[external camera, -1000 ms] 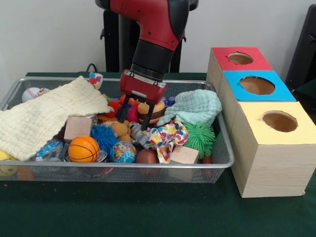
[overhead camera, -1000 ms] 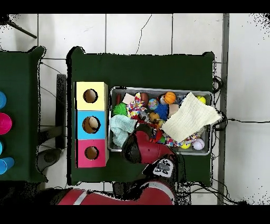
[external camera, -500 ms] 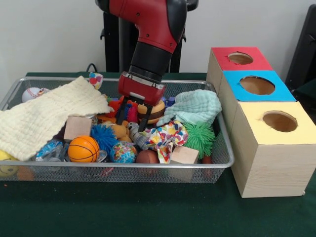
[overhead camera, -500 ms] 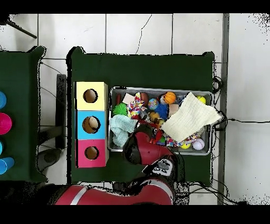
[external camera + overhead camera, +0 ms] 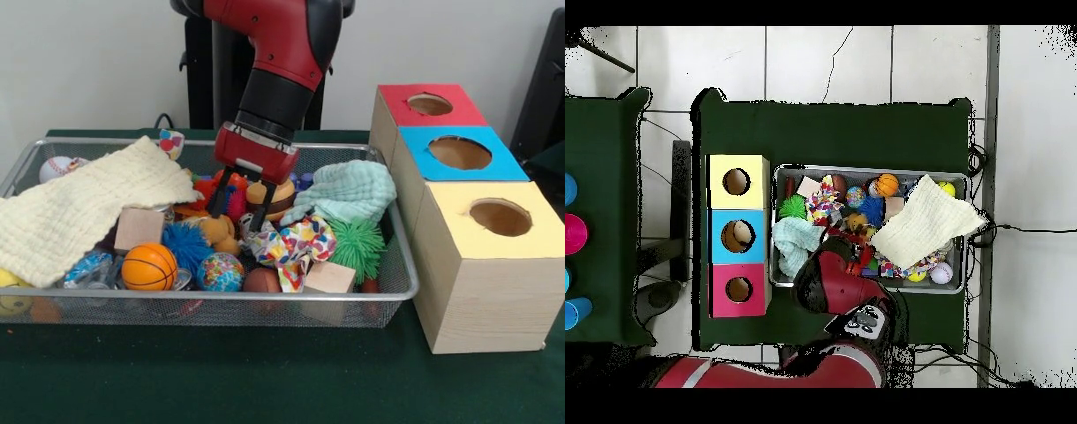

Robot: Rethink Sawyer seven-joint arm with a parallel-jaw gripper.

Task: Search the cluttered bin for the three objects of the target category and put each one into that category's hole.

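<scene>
The wire mesh bin (image 5: 221, 296) is full of toys; it also shows in the overhead view (image 5: 963, 180). My gripper (image 5: 238, 205) is low in the bin's middle, open, with its fingers either side of a red spiky toy (image 5: 233, 201). A tan-orange plush animal (image 5: 217, 232) lies just below and in front of the fingertips, apart from them. The pale yellow plush is hidden. The red-topped box's hole (image 5: 430, 104) is at the far right and empty; the overhead view shows it too (image 5: 739, 290). The arm and the gripper show in the overhead view.
Blue-topped (image 5: 459, 152) and yellow-topped (image 5: 500, 216) boxes stand beside the red one. In the bin are a cream cloth (image 5: 79, 208), mint cloth (image 5: 349, 190), patterned cloth (image 5: 296, 243), basketball (image 5: 148, 267), green spiky ball (image 5: 357, 247) and wooden blocks (image 5: 139, 228).
The gripper dipped slightly left, then came back right and a little higher. The patterned cloth shifted a little. The fingers stayed open.
</scene>
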